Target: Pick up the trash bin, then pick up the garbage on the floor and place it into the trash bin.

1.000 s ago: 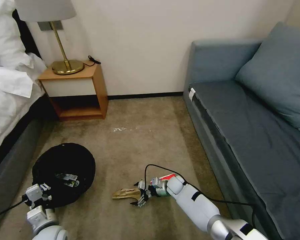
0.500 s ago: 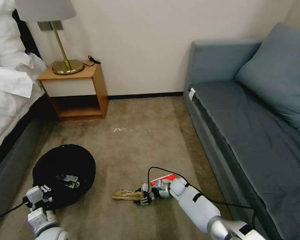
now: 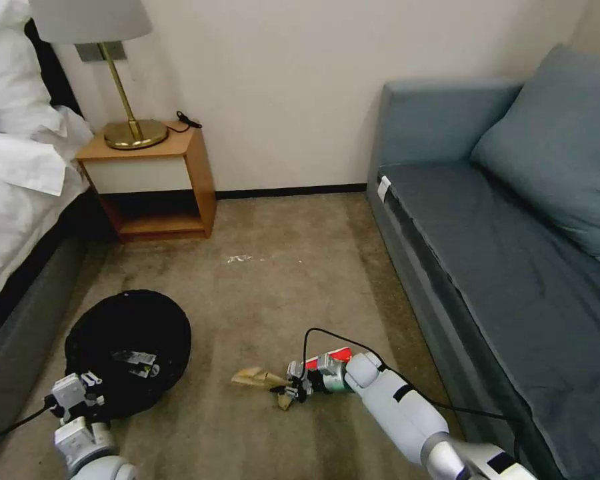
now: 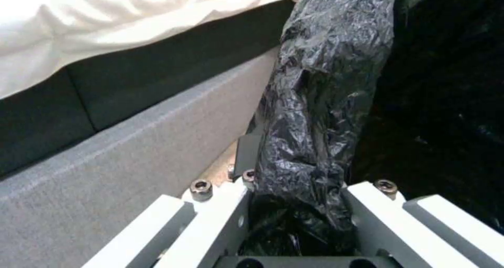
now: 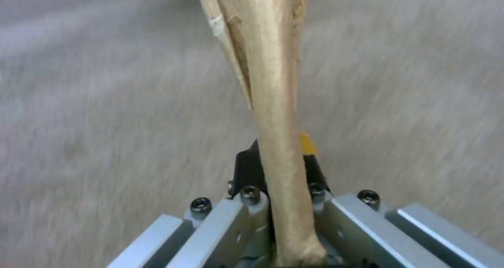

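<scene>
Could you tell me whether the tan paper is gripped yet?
Gripped: the right gripper is shut on the tan paper, just above the carpet.

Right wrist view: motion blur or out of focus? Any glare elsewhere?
Right wrist view: the carpet is streaked, which looks like motion blur, while the tan paper in the right gripper stays fairly sharp. Left wrist view: the black bag shows small glints and the bedsheet is overexposed. Head view: even light, soft shadows.

Floor is covered by tan carpet, with a small white mark near its middle. Rear wall is plain cream above a dark baseboard. A wooden nightstand with a brass lamp is seen beside the bed. A blue-grey sofa with a cushion is placed opposite.
</scene>
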{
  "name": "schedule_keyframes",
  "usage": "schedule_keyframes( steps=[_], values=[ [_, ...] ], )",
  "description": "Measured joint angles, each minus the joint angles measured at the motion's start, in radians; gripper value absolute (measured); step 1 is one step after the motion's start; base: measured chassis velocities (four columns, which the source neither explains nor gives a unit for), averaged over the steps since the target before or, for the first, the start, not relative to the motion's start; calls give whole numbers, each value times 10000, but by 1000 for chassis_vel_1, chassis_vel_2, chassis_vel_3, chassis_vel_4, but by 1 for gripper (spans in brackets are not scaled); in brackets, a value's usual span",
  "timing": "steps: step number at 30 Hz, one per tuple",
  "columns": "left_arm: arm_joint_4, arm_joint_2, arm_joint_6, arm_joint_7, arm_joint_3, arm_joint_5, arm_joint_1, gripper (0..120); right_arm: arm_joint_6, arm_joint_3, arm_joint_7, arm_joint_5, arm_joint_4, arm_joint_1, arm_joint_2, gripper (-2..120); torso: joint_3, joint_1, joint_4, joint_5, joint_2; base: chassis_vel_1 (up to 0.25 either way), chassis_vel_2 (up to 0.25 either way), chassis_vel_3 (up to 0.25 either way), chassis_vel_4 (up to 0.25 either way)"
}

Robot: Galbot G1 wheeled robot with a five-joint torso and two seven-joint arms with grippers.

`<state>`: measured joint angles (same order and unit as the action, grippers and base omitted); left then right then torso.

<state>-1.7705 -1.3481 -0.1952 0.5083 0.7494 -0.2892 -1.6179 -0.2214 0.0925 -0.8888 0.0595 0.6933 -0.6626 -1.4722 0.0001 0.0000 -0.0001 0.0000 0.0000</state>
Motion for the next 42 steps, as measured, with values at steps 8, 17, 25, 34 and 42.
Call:
schedule_keyframes(
  steps=[8,17,25,34,42],
  values=[
    [-266,-32,179,3,-157,-33,26,4,-68,697,934,-2707,448,724,-292,1,0,0,0,-1,0,0,0,0,0],
    [-1002,-140,569,-147,-416,139,-182,4,-643,2570,2442,-6416,1382,1244,-1332,1,0,-1,4,-1,0,0,0,0,0],
    [-951,-196,579,-149,-451,130,-116,4,-948,3575,3143,-6503,1930,972,-1383,1,-1,-1,1,-2,0,0,0,0,0],
    [-1140,-264,488,-278,-464,177,-331,4,-1191,3990,4434,-4872,1748,722,-1367,1,-1,-1,0,-2,0,0,0,0,0],
    [-1151,-240,405,-575,-438,151,-439,4,-1180,4093,5455,-3992,1956,524,-1362,28,-1,-1,1,-1,0,0,0,0,0]
  ],
)
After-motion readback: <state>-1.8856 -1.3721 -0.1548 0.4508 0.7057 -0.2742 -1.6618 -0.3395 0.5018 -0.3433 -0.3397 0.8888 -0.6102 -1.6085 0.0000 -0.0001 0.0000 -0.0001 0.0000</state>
